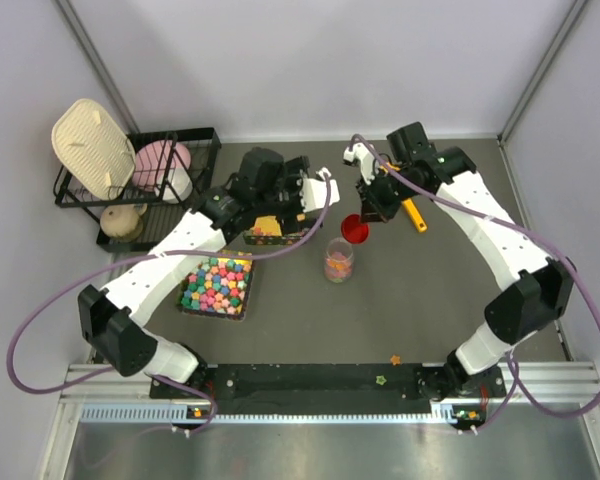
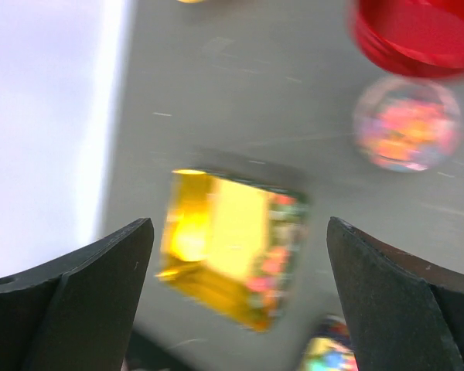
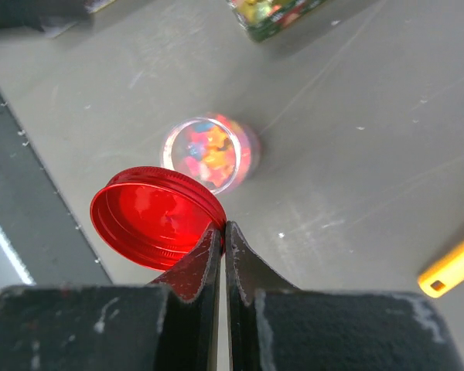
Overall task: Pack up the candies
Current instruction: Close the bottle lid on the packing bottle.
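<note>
Candies (image 3: 207,157), tiny and mostly orange and pink, sat in a clear jar (image 1: 338,260) standing open near the centre of the dark mat (image 1: 430,310), whose widest bare stretch ran from the jar toward 4 o'clock. A black dish rack (image 1: 140,185) crowded the 10 o'clock corner. At the jar's 8 o'clock lay a tray of chunky candies (image 1: 217,285), beside the left forearm. At 10 o'clock a smaller gold-lined tray (image 2: 224,247) sat under the left gripper (image 2: 240,224), its jaws spread wide and holding nothing. The right gripper (image 3: 223,228) was clenched on the rim of a red lid (image 3: 156,216), held at the jar's 1 o'clock. A yellow tool (image 1: 414,215) lay at 2 o'clock. Two stray star candies (image 1: 394,359) rested by the front rail at 5 o'clock.
</note>
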You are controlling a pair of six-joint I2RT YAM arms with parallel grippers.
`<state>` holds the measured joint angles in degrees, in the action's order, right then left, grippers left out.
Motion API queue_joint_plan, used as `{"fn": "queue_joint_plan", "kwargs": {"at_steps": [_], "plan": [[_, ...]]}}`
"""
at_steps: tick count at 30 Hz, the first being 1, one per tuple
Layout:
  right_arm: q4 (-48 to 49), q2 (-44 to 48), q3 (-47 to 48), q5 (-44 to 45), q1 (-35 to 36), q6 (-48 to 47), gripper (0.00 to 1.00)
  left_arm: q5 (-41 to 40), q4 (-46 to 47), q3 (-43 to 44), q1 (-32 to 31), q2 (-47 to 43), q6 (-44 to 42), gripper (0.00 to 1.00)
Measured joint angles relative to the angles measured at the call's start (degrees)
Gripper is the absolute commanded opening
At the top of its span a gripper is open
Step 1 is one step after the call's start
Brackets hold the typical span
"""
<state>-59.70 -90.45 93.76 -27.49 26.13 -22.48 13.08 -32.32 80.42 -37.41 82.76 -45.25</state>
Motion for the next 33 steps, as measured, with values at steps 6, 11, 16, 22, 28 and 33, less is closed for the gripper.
{"fn": "queue_joint_plan", "kwargs": {"at_steps": [6,11,16,22,28,33], "plan": [[-6.6,-5.2,10.3,-3.8,0.0,-0.9,0.0,-3.7,-2.6,8.1,0.0,-1.7,-10.7,0.99],[-9.2,-5.6,14.9,-6.0,0.0,-1.6,0.0,-3.2,-4.1,6.2,-1.5,-7.0,-24.3,0.99],[-11.7,-5.7,16.8,-7.4,0.0,-2.6,0.0,2.3,2.4,-11.3,-2.4,-19.5,-42.3,0.99],[-12.9,-6.1,17.8,-9.9,0.2,-3.0,0.0,6.2,5.8,-20.2,-6.4,-21.1,-53.9,0.99],[-12.9,-7.3,17.7,-11.1,1.5,-2.9,0.0,6.8,14.2,-21.7,-11.4,-17.2,-56.2,0.99],[-11.8,-7.5,15.6,-11.8,1.6,-2.9,0.0,6.8,19.5,-22.1,-14.5,-14.8,-56.7,0.94]]}}
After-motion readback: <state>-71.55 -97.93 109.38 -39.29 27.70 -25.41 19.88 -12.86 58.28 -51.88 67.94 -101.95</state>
